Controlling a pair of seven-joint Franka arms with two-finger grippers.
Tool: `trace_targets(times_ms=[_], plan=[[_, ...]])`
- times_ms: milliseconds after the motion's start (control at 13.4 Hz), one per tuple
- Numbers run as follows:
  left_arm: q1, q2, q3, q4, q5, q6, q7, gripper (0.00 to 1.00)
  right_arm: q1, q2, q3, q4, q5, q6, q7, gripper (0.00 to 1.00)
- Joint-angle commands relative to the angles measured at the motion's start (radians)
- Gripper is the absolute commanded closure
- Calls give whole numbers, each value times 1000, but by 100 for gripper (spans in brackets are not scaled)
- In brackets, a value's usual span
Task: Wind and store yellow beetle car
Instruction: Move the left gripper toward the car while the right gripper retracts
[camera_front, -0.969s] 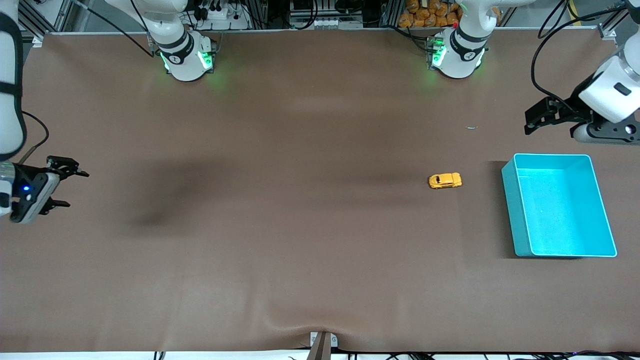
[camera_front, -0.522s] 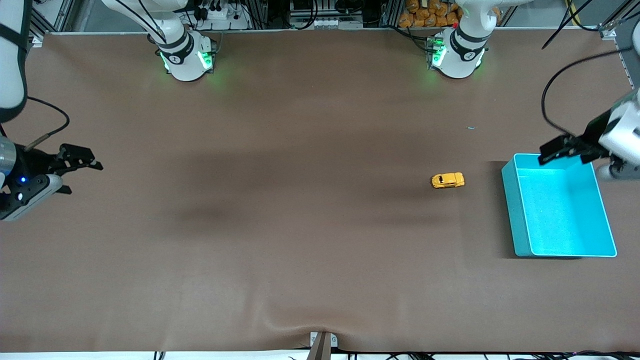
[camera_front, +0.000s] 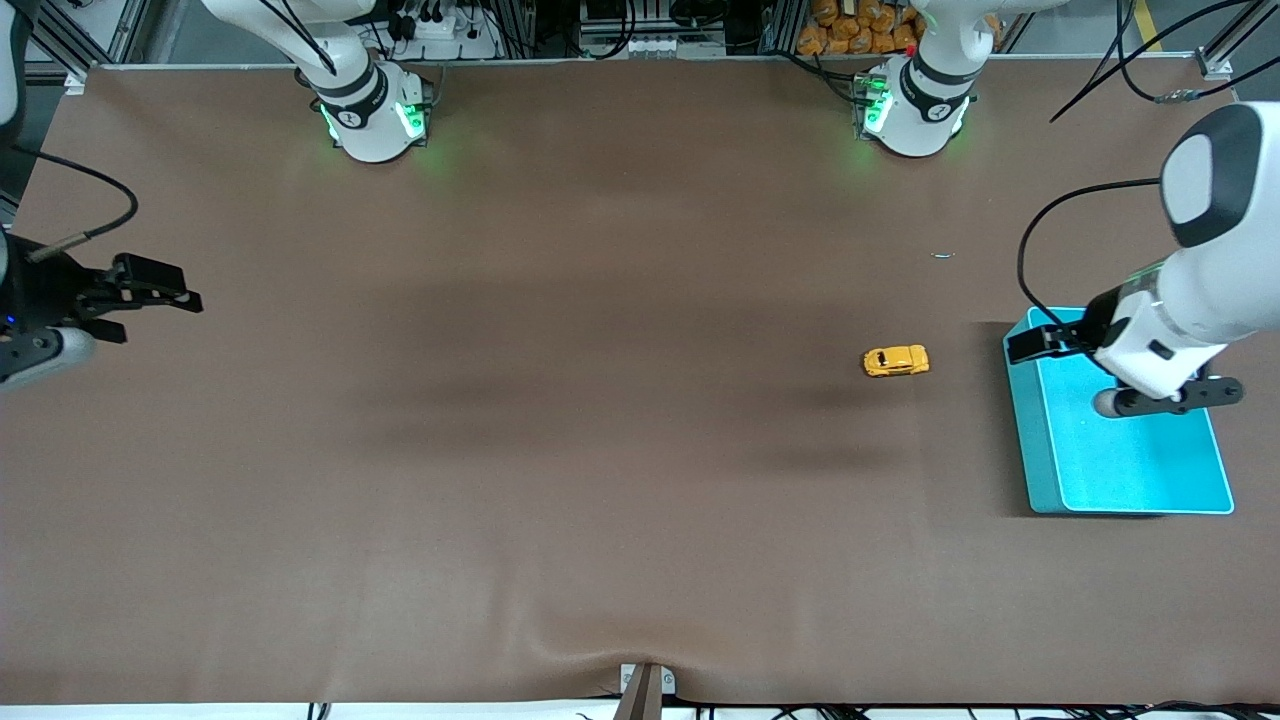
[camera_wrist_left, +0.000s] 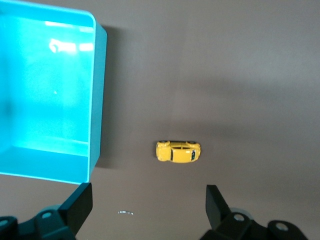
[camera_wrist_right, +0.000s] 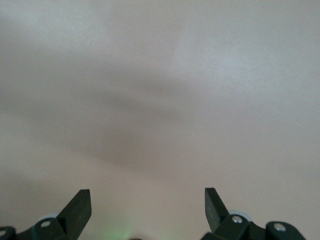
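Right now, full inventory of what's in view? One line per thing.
small yellow beetle-shaped toy car: 1, yellow-orange with dark windows, on the mat beside the bin, toward the left arm's end of the table.
teal rectangular plastic bin: 1, teal, open top, nothing visible inside, at the left arm's end.
brown table mat: 1, brown, covers the table.
tiny pale scrap: 1, whitish, on the mat farther from the front camera than the car; too small to identify.
left claw: 1, black, open, over the bin's edge nearest the car.
right claw: 1, black, open, over bare mat at the right arm's end.
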Motion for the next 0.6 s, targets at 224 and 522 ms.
trace_targets(times_ms=[224,522], plan=[[1,-36,-90,-204,-19,22,-201,0,18,-76,-11,-38,-78,-4,155,0],[1,-39,-120,-332,-86,167,-494,0,18,-108,-9,-81,-73,53,221,0]])
